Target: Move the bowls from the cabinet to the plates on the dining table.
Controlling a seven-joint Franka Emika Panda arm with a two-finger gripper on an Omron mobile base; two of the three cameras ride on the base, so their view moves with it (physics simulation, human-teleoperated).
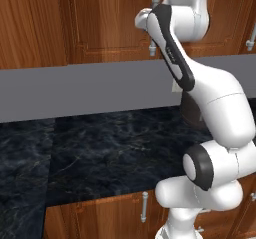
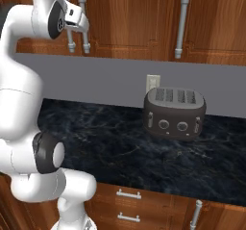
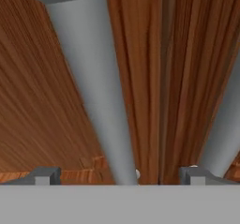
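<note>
Hand view: wide-open hand [image 3: 119, 175] straddles a cabinet [image 3: 37, 101] handle [image 3: 93, 87], its lower end cut off.

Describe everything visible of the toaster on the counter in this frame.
The toaster is a dark grey, rounded box with four slots on top and two round knobs plus side levers on its front. It stands upright on the black marble counter, against the grey backsplash, just below and right of a pale wall outlet. Nothing but the counter touches it. From the left base view it is mostly hidden behind the arm.
</note>
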